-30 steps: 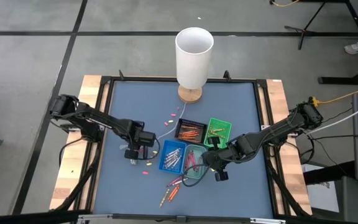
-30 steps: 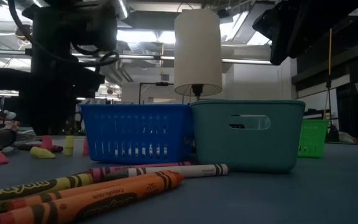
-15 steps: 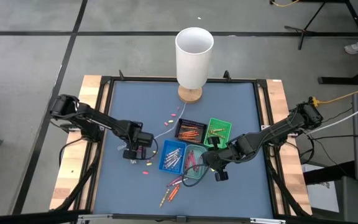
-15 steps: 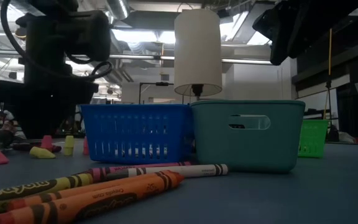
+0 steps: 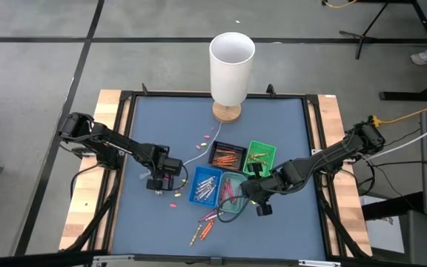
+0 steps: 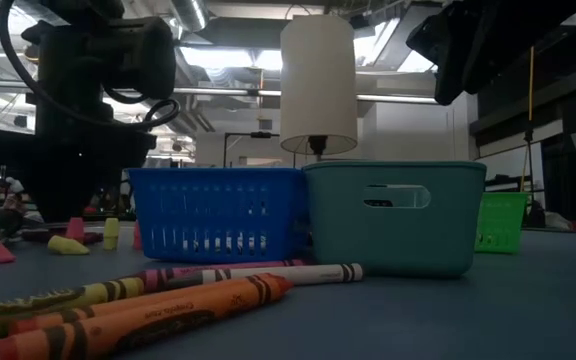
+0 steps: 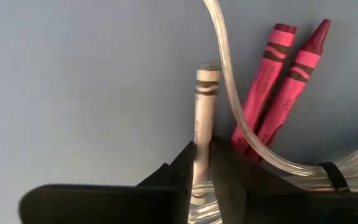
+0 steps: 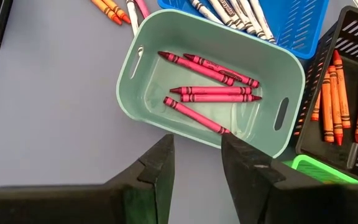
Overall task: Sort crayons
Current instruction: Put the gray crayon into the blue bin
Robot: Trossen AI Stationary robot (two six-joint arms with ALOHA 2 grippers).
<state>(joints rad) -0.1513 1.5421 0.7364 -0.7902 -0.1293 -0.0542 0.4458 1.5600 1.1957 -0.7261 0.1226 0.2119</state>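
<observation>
The blue-grey tabletop [image 5: 288, 126] in its black frame carried a tall white cylindrical lamp shade on a round wooden base [image 5: 231, 68] at the far edge. Both dark arms reached in from the sides. Four small rectangular plastic trays sat clustered right of centre: a blue slotted tray [image 5: 204, 185] holding pale grey crayons [image 8: 241, 14], a teal tray [image 8: 166, 46] holding red-pink crayons [image 8: 213, 91], a black slotted tray [image 5: 226, 155] holding orange crayons [image 8: 332, 86], and a green tray [image 5: 259, 156]. The right end effector [image 8: 196, 163] hung above the near rim of the teal tray, its fingers parted and empty. The left end effector [image 7: 202, 163] was down at the tabletop left of the blue tray, its fingers clamped on a pale grey crayon [image 7: 202, 118] lying on the surface. A thin clear cord [image 7: 229, 93] curved past that crayon, and two magenta crayons [image 7: 284, 81] lay just beside it. Loose orange, yellow and white crayons [image 6: 158, 305] lay together near the front of the trays, and small pink and yellow bits [image 6: 63, 240] were scattered near the left end effector.
</observation>
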